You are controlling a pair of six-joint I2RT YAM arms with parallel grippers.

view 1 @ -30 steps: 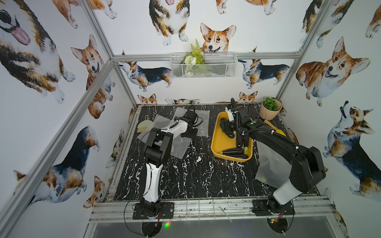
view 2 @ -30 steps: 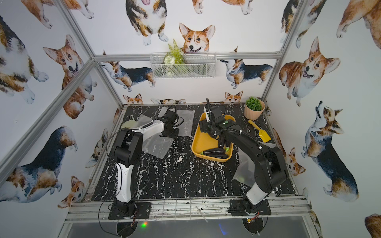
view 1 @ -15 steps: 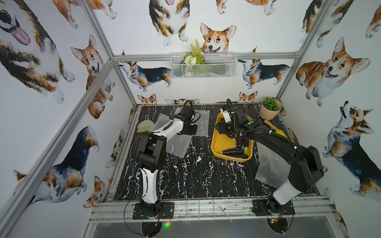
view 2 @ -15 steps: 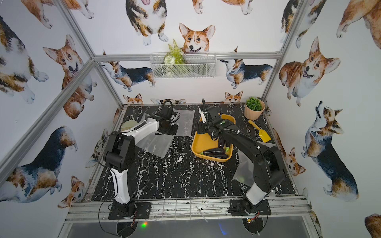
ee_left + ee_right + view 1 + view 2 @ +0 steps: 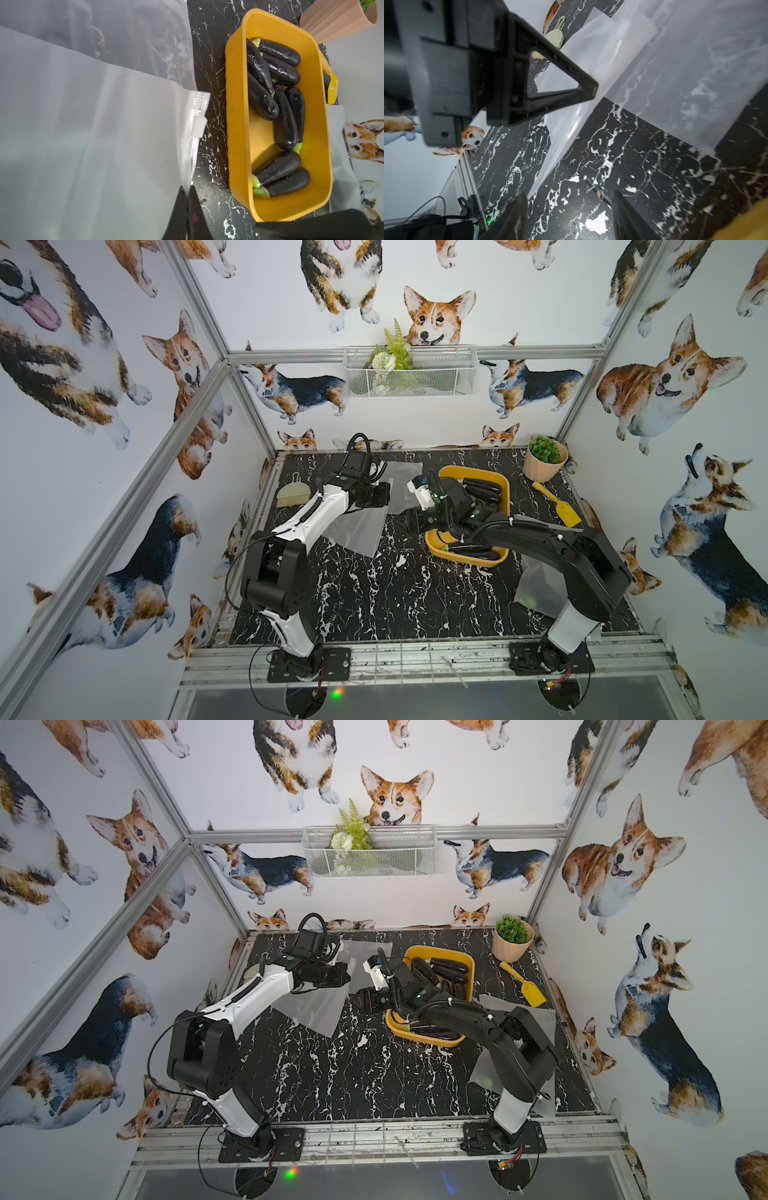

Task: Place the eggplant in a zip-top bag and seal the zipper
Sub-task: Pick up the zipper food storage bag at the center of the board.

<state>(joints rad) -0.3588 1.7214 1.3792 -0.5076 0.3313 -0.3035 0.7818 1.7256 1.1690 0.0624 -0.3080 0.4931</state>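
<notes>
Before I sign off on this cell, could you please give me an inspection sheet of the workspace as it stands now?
Surface: black marble table; no spill seen.
Job's things: zip-top bag held at its zipper edge, no eggplant seen inside; eggplants all in the yellow tray.
Clutter: brush, yellow scoop, plant pot, spare bags.
Tools: left tool shut on the zip-top bag; right tool open, empty, above the table.
Cables: left arm's cable loops free; right arm's cable lies along the arm.
Surroundings: corgi-print walls; wire basket holding a fern.
</notes>
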